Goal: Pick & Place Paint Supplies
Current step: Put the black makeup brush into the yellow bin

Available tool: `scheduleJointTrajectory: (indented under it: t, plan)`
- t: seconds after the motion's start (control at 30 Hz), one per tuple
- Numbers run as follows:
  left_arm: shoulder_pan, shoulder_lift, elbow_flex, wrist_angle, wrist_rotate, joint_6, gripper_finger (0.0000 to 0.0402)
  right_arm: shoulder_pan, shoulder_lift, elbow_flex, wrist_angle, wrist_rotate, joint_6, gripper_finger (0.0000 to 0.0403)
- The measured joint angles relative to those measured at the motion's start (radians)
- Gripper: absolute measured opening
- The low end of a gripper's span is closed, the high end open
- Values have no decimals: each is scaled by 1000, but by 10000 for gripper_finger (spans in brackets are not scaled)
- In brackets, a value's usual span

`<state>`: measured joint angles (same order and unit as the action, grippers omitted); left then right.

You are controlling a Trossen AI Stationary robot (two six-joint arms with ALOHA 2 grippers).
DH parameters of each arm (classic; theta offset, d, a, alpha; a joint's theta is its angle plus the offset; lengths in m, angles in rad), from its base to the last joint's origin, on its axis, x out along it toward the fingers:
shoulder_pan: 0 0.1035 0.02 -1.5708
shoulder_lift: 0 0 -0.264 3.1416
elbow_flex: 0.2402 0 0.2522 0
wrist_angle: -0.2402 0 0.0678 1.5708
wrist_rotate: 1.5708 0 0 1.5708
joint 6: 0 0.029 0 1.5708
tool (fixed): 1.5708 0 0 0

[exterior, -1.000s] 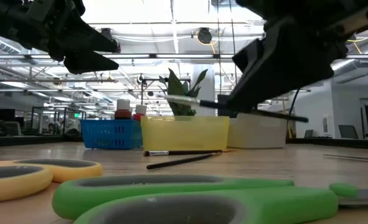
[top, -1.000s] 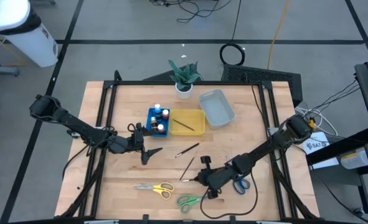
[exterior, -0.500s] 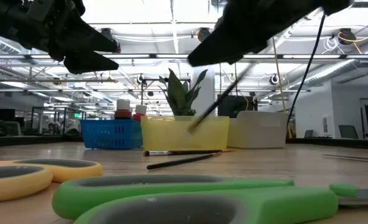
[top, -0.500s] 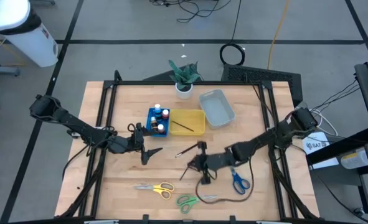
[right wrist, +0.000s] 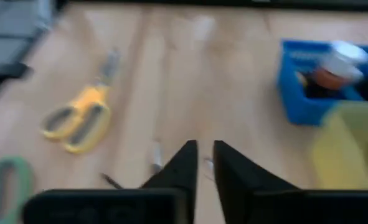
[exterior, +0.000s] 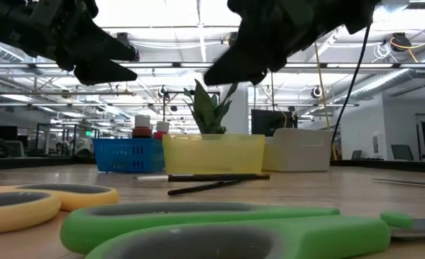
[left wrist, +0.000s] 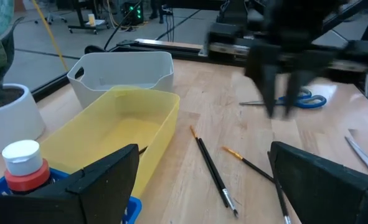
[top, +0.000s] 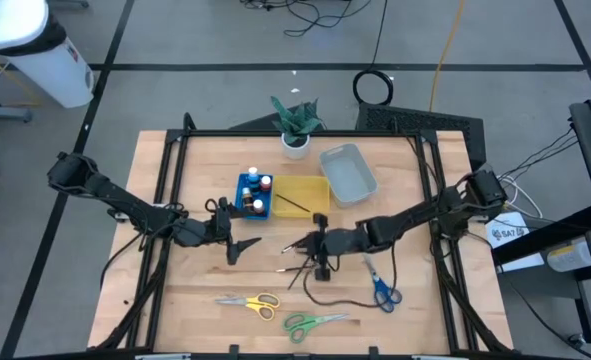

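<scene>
The left end effector (top: 237,247) hovers with its fingers spread wide, empty, near the blue tray (top: 243,196) holding the paint bottles (top: 265,183). Right of it, the right end effector (top: 319,262), fingers only slightly apart and holding nothing, hangs over loose brushes (top: 300,241) on the desk (top: 415,320); scissors (top: 250,300) lie nearer the front edge.

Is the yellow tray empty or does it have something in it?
Not empty. The high view shows one thin dark brush lying slantwise inside the yellow tray; the rest of its floor looks bare.
</scene>
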<state>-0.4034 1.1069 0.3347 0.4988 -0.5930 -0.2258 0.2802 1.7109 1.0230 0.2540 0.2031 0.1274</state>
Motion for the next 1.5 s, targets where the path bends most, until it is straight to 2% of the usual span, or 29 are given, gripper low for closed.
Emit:
scheduleJointTrajectory:
  t: [0.2,0.3,0.37,0.47,0.6,0.83,1.17,1.37,1.5]
  plan:
    - [0,0,0,13,0,11,377,56,162,35,190,30,-9,158]
    - [0,0,0,26,0,13,377,50,243,92,153,30,-10,193]
    - [1,0,0,26,0,11,377,43,298,140,135,27,-24,202]
    - [1,0,0,26,0,12,377,28,357,210,48,-1,-50,200]
    - [1,0,0,20,0,10,377,10,413,282,-71,-25,-58,176]
    - [1,0,0,9,17,10,377,8,416,296,-149,-23,-64,132]
    - [1,0,0,5,17,6,377,36,313,293,-223,-22,-65,119]
    - [1,0,0,1,17,6,377,80,235,293,-498,-22,37,122]
    - [1,0,0,0,17,5,377,110,228,292,-640,-21,95,117]
